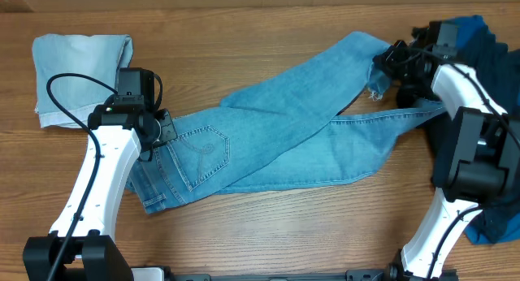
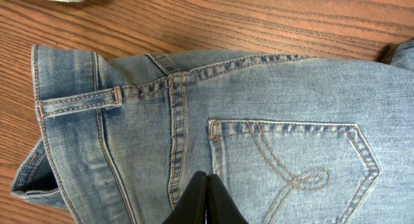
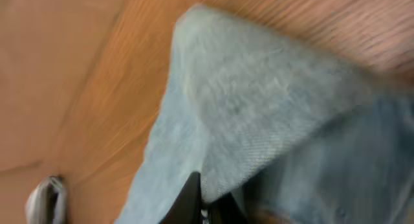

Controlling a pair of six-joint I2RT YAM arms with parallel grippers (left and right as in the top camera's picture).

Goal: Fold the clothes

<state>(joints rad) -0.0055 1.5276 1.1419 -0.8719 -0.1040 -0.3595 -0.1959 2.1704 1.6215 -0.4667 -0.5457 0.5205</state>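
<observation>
Denim jeans (image 1: 276,135): light blue, spread across wooden table (image 1: 244,240), legs crossed.
Left gripper (image 2: 206,185): fingers together, tips above seat beside back pocket (image 2: 297,166).
Right gripper (image 3: 202,199): clamped on one leg's end, blurred.

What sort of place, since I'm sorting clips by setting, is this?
Probably a robotics lab bench: two robot arms at a wooden table, jeans spread between them, folded denim and dark garments at its edges.

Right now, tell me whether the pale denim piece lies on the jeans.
No, the pale denim piece lies apart from the jeans, wood showing between.
</observation>
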